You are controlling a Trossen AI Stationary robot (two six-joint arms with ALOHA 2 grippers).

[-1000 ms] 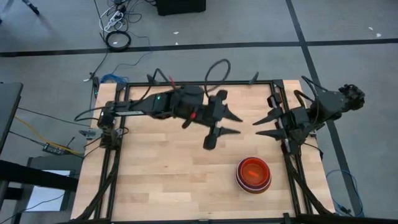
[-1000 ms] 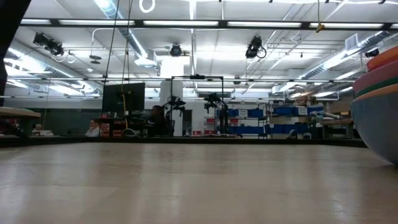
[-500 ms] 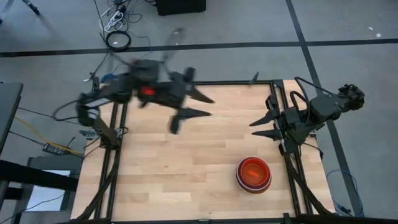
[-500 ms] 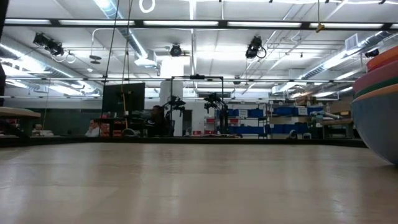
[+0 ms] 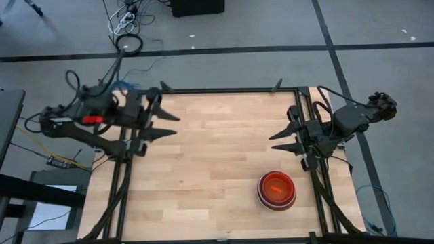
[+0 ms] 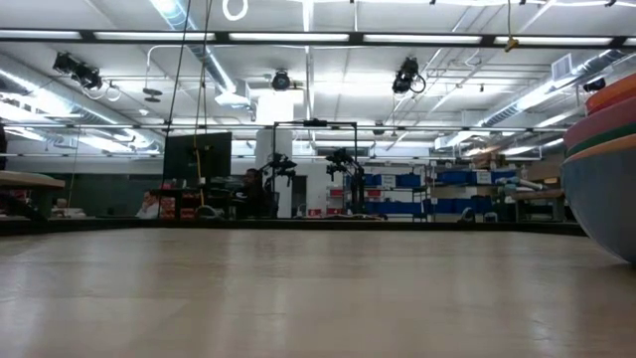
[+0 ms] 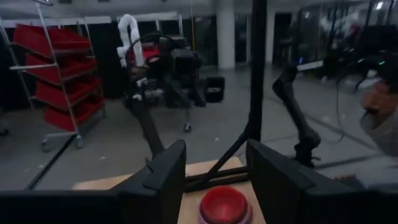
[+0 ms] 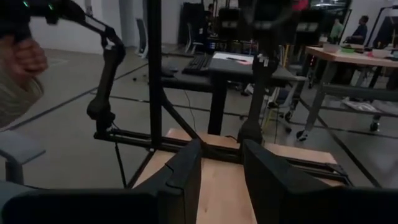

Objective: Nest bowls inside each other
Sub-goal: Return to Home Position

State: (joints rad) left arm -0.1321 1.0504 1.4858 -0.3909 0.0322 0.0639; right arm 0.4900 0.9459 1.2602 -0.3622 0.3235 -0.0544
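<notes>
Bowls [image 5: 276,190] nested in one stack | left tool [image 5: 173,126] part open, empty | right tool [image 5: 277,144] part open, empty

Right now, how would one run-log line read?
stack: nested, orange on top | left claw: open, empty, left edge | right claw: open, empty, right edge

No legible text, labels, brands or numbers anywhere.

Bowl stack [image 6: 600,189] — cut off by low view's right edge.
</notes>
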